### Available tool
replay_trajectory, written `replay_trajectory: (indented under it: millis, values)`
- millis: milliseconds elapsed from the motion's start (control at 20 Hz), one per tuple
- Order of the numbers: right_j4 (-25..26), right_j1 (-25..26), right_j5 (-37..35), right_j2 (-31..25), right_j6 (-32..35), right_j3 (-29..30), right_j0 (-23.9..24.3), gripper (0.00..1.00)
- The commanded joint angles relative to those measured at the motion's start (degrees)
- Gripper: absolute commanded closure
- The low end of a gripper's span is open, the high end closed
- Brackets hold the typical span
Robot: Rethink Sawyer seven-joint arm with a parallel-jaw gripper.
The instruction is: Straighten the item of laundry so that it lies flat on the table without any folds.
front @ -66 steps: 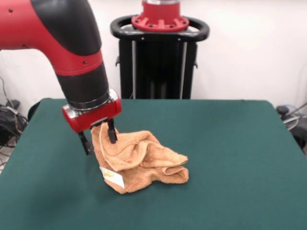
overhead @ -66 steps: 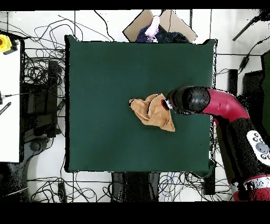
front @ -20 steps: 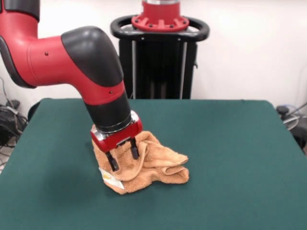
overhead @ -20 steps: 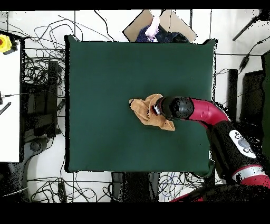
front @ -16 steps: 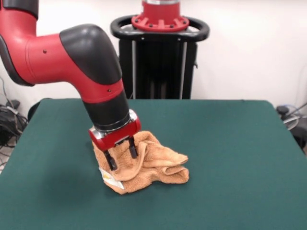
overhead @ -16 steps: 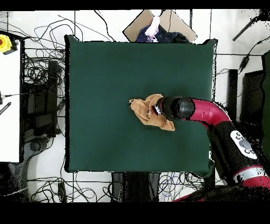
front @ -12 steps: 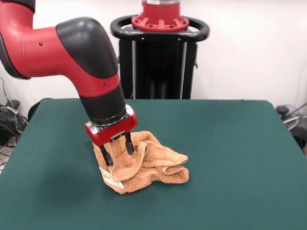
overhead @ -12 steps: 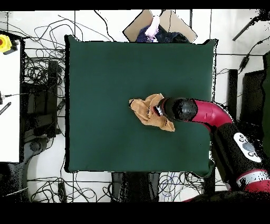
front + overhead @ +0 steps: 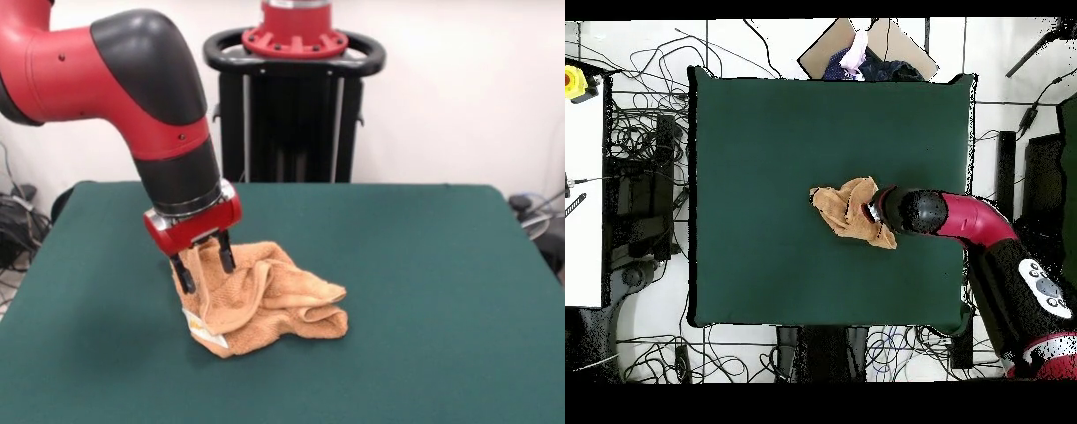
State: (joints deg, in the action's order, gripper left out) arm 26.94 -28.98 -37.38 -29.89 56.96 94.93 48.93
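The item of laundry [image 9: 269, 300], an orange-tan towel, lies crumpled in folds on the green table [image 9: 424, 291], left of centre. Its white label [image 9: 205, 329] hangs at the near left corner. My gripper [image 9: 206, 265] stands over the towel's left end, open around a raised fold that climbs between its two black fingers [image 9: 226, 253]. In the overhead view the towel [image 9: 847, 210] is a small bunched heap near the middle of the table [image 9: 765, 150]. There the arm's wrist [image 9: 915, 212] covers the towel's right edge and hides the gripper.
The red and black arm [image 9: 115, 79] reaches in from the upper left in the front view. A cardboard box holding clothes [image 9: 865, 50] sits beyond one table edge in the overhead view. Cables [image 9: 645, 150] lie on the floor around the table.
Over the last second the gripper has risen and shifted left in the front view. The towel and its label have stayed put.
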Motion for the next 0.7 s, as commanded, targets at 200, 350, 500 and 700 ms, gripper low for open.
replay_trajectory:
  millis: [200, 350, 500, 700]
  values:
    - [0.43, 3.84, -1.78, -1.23, 1.14, -2.74, -2.68, 0.0]
    - [0.25, 4.07, -1.28, -0.8, 2.36, -2.87, -3.09, 0.0]
    - [0.14, 4.24, 0.03, -1.16, 2.86, -2.87, -3.16, 0.0]
    - [0.08, 4.77, 2.65, -1.32, 4.15, -3.23, -3.14, 0.0]
